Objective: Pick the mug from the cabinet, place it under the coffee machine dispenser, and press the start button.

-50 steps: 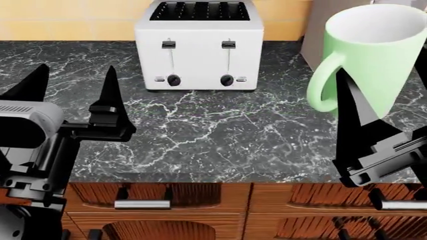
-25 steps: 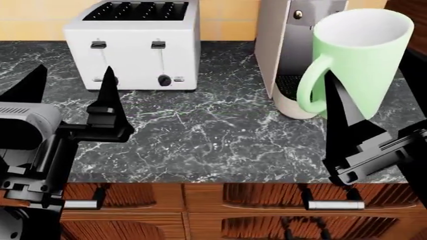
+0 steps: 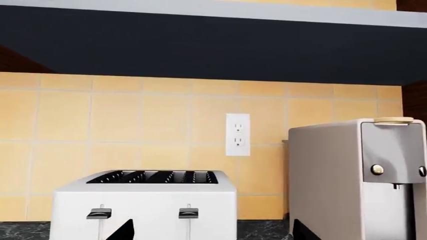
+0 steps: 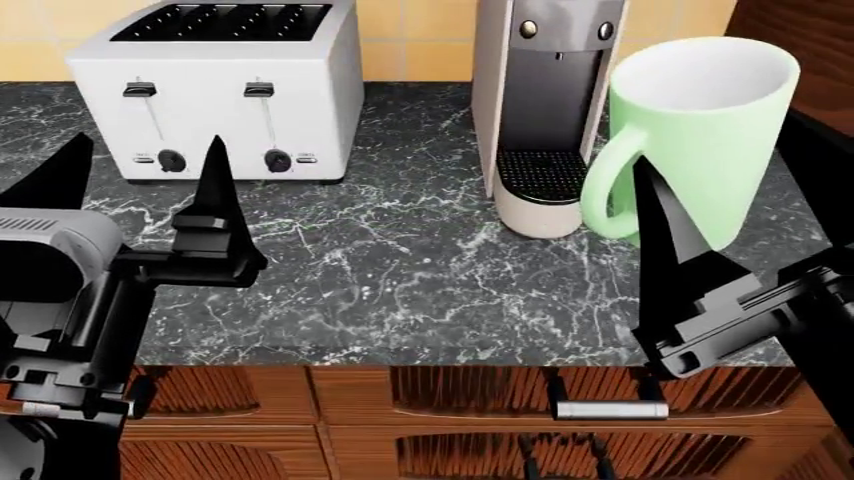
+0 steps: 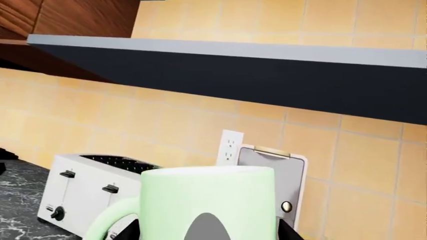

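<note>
A move left must precede lowering: right gripper [image 4: 727, 270], clamped on the mug [image 4: 701, 135], should centre it over the drip tray [image 4: 541, 176]; left gripper [image 4: 134, 190] hangs open.

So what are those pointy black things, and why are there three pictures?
They are a robot's two hands, called grippers. One picture comes from a camera on its head, looking down at a dark marble counter. The other two come from cameras near each hand. The right gripper holds a green mug up in the air. The left gripper is open and holds nothing. On the counter stand a white toaster and a tall coffee machine, where the mug has to go.
</note>
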You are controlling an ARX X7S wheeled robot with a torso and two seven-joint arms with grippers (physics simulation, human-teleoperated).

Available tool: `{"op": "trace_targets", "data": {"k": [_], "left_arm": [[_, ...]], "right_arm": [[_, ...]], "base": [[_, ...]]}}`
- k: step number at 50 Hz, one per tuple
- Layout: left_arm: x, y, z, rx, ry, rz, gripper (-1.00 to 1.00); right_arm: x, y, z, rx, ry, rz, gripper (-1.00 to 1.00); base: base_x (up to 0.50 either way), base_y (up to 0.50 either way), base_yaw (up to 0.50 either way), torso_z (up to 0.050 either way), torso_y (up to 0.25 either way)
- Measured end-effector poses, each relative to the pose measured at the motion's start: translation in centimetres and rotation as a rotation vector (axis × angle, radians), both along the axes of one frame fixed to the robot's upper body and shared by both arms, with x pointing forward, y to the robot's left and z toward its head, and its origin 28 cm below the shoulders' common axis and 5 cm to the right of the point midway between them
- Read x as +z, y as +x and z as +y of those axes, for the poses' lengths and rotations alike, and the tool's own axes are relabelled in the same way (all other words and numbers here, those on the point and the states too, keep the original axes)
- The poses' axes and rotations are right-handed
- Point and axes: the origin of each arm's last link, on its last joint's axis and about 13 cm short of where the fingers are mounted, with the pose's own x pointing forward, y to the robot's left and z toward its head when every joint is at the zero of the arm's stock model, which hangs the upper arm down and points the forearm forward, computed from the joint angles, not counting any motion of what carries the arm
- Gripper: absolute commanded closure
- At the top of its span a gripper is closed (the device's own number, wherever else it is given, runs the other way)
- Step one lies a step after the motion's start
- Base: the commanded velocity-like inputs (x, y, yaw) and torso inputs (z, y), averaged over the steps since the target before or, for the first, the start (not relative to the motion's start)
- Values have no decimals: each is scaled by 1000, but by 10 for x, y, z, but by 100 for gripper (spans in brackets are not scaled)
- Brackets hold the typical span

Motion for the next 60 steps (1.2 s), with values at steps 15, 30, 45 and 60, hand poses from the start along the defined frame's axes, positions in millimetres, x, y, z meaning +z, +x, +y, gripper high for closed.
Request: {"op": "trace_targets", "data": {"k": [15,30,45,60], "left_arm": [[-1,1,0,1,2,1,-100],[0,-1,-1,-3,8,-4,-100],[0,-1,-1,-8,12,-4,-100],[1,-2,-1,-27,-13,-30,-100]], "right_arm": [[-1,3,1,-5,3,2,100],[-3,2,0,-8,13,-5,100],[-2,0,-2,-10,18,-14,100],[-7,-2,3,9,37,-33,100]], "base": [[0,0,0,0,0],[236,-4,0,0,1],[248,-6,0,1,1],[0,0,0,0,0]]}}
